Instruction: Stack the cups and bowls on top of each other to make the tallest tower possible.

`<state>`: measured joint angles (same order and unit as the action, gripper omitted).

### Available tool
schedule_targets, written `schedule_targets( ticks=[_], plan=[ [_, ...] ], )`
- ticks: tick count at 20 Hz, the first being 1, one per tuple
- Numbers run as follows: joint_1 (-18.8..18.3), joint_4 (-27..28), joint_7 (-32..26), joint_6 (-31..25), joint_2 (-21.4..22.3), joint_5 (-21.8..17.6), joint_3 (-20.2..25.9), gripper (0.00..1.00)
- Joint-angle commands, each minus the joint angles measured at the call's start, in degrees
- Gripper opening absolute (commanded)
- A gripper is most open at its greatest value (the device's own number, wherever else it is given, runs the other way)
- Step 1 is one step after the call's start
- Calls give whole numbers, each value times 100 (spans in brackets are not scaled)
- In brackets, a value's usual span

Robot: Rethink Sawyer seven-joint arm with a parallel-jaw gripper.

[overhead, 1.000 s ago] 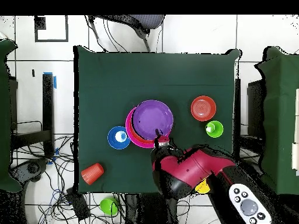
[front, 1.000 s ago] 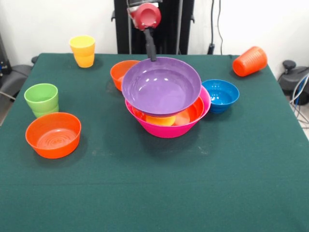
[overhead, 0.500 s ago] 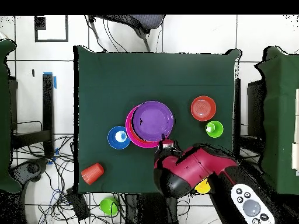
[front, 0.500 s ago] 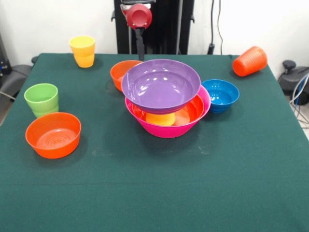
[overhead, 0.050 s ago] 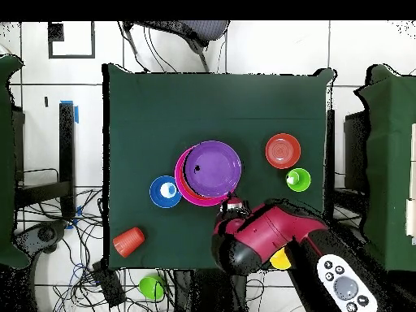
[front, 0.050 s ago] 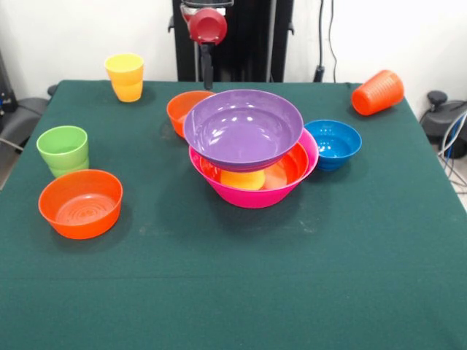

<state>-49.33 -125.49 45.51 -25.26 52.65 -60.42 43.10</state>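
The tower stands mid-table: a large pink bowl (front, 0.050 s ago: pixel 255 195) holds a large orange bowl (front, 0.050 s ago: pixel 294 168) with a yellow cup (front, 0.050 s ago: pixel 242 180) inside, and a purple bowl (front, 0.050 s ago: pixel 243 131) rests on top. My gripper (front, 0.050 s ago: pixel 206 76) hangs behind the tower, clear of the purple bowl's rim and above a small orange bowl (front, 0.050 s ago: pixel 181 109). It holds nothing. From overhead the gripper (overhead, 0.050 s ago: pixel 231 201) sits just beside the purple bowl (overhead, 0.050 s ago: pixel 213 168). A small blue bowl (front, 0.050 s ago: pixel 333 144) touches the pink bowl's side.
A small orange bowl (front, 0.050 s ago: pixel 80 204) and a green cup (front, 0.050 s ago: pixel 63 149) stand at the left. A yellow cup (front, 0.050 s ago: pixel 125 76) is at the far left corner. An orange cup (front, 0.050 s ago: pixel 377 92) lies on its side at the far right. A green object (overhead, 0.050 s ago: pixel 151 286) lies off the table.
The gripper has left the purple bowl's far rim and drawn back. The purple bowl has settled more level on the pile.
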Motion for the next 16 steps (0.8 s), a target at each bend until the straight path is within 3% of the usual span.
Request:
schedule_targets(
  ticks=[1, 9, 13, 16],
  plan=[
    [-131, -276, -1442, -1026, 108, 293, 396, 100],
    [-1301, -85, -3031, -1596, 722, 1174, 1547, 100],
    [-1784, 434, -3838, -2302, 452, 1289, 1806, 100],
    [-1825, 1245, -4278, -2743, -175, 1195, 1766, 100]
  ],
)
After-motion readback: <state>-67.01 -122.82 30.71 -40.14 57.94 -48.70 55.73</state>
